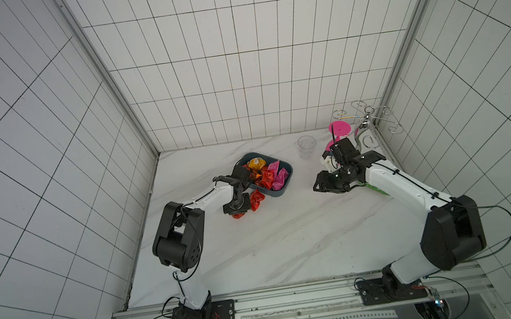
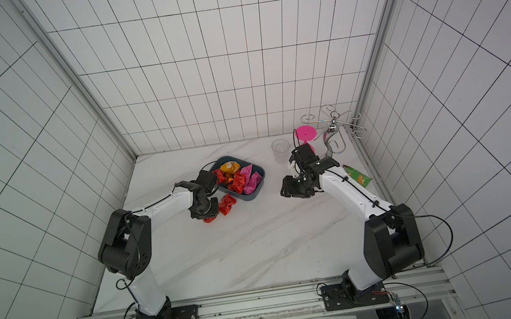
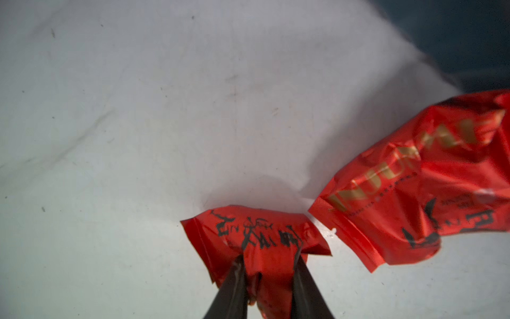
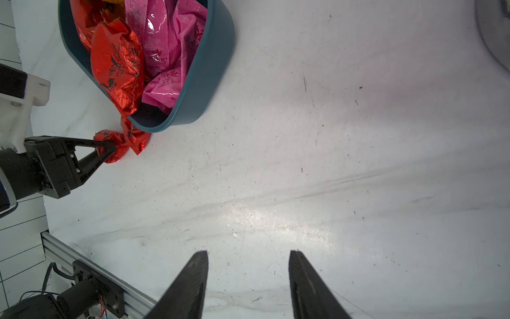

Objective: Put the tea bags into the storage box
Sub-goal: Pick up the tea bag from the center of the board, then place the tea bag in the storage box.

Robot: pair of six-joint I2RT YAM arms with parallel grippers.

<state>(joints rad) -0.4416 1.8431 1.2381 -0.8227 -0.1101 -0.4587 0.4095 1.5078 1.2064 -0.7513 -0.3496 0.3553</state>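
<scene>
The teal storage box point(image 1: 278, 193) point(image 2: 251, 197) point(image 4: 209, 69) holds several tea bags: red, orange point(image 1: 256, 163) and pink point(image 1: 278, 177) point(image 4: 165, 41). Two red tea bags lie on the marble just outside its near-left corner. My left gripper point(image 3: 270, 262) point(image 4: 110, 146) points down and is shut on one of them point(image 3: 256, 234) point(image 1: 238, 216) point(image 2: 210, 220), crumpling it. The other red tea bag point(image 3: 427, 187) point(image 1: 257, 199) point(image 2: 227, 204) lies beside it against the box. To the right of the box my right gripper point(image 4: 248, 254) point(image 1: 319, 186) hovers open over bare marble with nothing between its fingers.
A clear plastic cup point(image 1: 307, 146) stands behind the right gripper. A pink disc stand point(image 1: 340, 128) and a wire rack point(image 1: 367, 121) fill the back right corner. A green packet point(image 2: 356, 176) lies by the right arm. Tiled walls enclose the table.
</scene>
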